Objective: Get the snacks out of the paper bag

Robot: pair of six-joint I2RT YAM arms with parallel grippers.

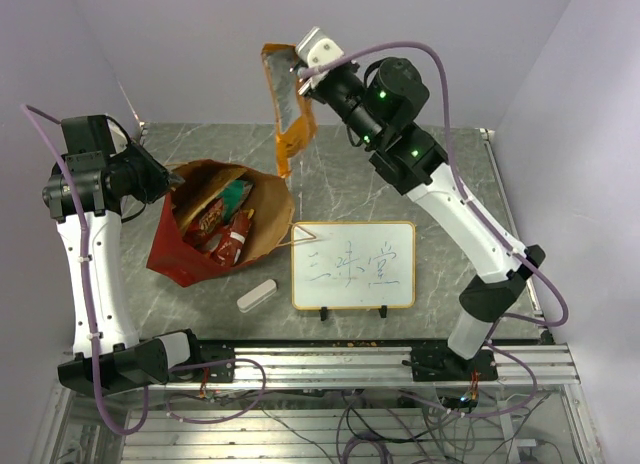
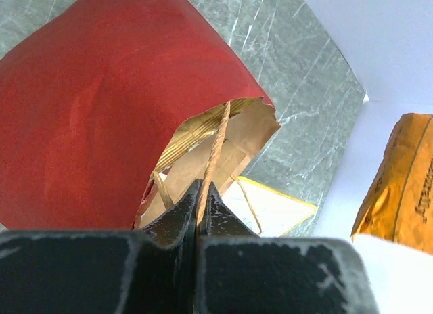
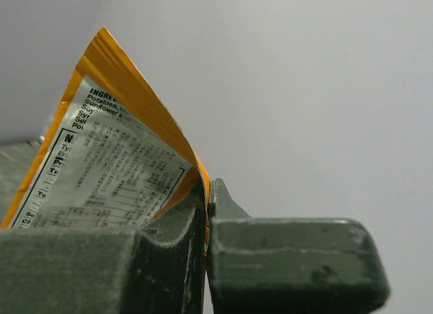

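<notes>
The paper bag (image 1: 190, 259), red outside and brown inside, lies open on the table's left side. Several snacks (image 1: 228, 224), red and teal packets, show inside its mouth. My left gripper (image 1: 166, 180) is at the bag's left rim. In the left wrist view the left gripper (image 2: 202, 190) is shut on the bag's thin twine handle (image 2: 215, 141), beside the red bag wall (image 2: 101, 118). My right gripper (image 1: 301, 70) is raised over the table's far edge, shut on the top edge of the large orange snack bag (image 1: 287, 119), which hangs below it. The right gripper (image 3: 208, 192) pinches that orange bag (image 3: 101, 165) by its seam.
A framed whiteboard (image 1: 353, 265) with writing lies right of the paper bag, and its corner (image 2: 270, 209) also shows past the bag's mouth. A small white eraser block (image 1: 257, 295) rests near the front edge. The orange bag (image 2: 406, 185) hangs at the left wrist view's right side.
</notes>
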